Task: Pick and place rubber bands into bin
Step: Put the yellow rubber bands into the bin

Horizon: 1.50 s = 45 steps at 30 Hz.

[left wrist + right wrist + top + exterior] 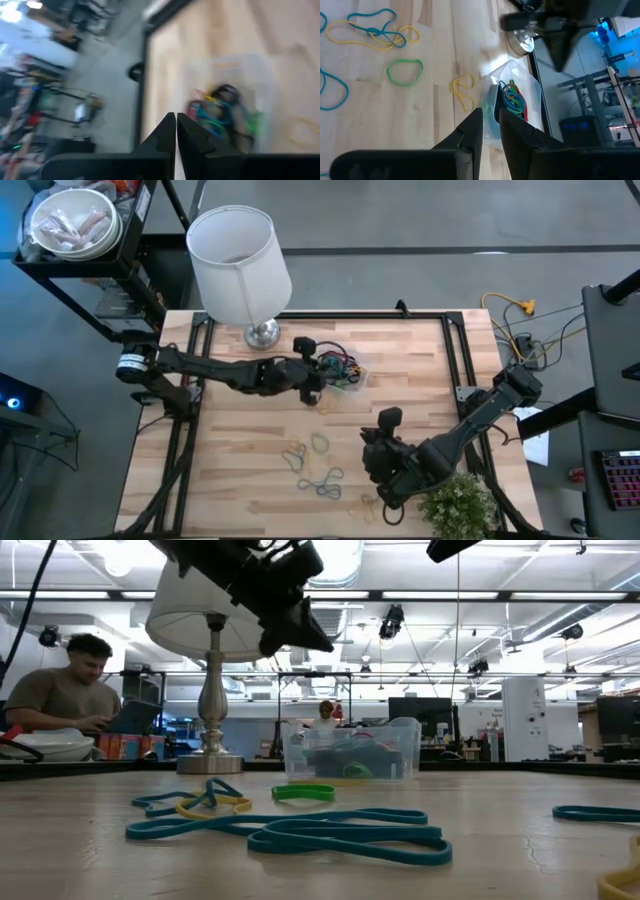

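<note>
The clear bin [352, 370] stands on the far middle of the table and holds a tangle of coloured rubber bands [514, 99]. Several loose rubber bands [315, 470] lie flat on the wood nearer the front, among them a green one [405, 70] and a yellow one [462, 92]. My left gripper [176, 120] is shut, with nothing seen between its tips. It hangs above the table just on the bin's left side [322, 385]. My right gripper [490, 117] hovers near-right of the bin [368, 438] and points at it, its fingers a little apart with the bin's near wall showing through the gap.
A lamp with a white shade [238, 260] stands on its metal base [262, 333] just far-left of the bin. A green plant [460, 505] sits at the table's near right corner. A person [60, 690] sits beyond the table's far edge.
</note>
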Motion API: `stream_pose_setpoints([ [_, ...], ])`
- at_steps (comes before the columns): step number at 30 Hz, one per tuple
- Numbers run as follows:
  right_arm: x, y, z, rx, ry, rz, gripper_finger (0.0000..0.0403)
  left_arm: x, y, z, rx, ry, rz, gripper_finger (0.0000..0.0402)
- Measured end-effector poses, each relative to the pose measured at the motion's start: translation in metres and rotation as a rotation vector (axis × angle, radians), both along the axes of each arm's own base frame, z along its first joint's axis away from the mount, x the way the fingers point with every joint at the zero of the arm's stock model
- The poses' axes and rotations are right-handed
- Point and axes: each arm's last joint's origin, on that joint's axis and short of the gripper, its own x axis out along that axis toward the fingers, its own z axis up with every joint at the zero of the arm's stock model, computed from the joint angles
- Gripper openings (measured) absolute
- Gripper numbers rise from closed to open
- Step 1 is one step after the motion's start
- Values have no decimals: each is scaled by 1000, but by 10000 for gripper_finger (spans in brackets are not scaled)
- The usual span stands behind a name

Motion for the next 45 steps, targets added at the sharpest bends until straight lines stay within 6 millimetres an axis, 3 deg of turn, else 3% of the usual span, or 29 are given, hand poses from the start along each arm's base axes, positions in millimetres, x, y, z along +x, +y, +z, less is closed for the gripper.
stream_pose_setpoints([
  [4,0,0,0,0,0,0,59,-7,-9,-13,-94,142,-51,0],
  [11,0,0,0,7,-7,-4,59,-22,-23,-42,-409,344,-247,0],
  [23,0,0,-1,22,-19,-19,59,2,-26,-83,-464,421,-317,0],
  [27,0,0,-2,20,-17,-20,59,10,-25,-87,-450,429,-327,12],
  [37,0,0,-3,19,-16,-20,59,14,-23,-88,-453,389,-314,93],
  [45,0,0,-3,19,-16,-19,59,15,-14,-88,-461,360,-285,107],
])
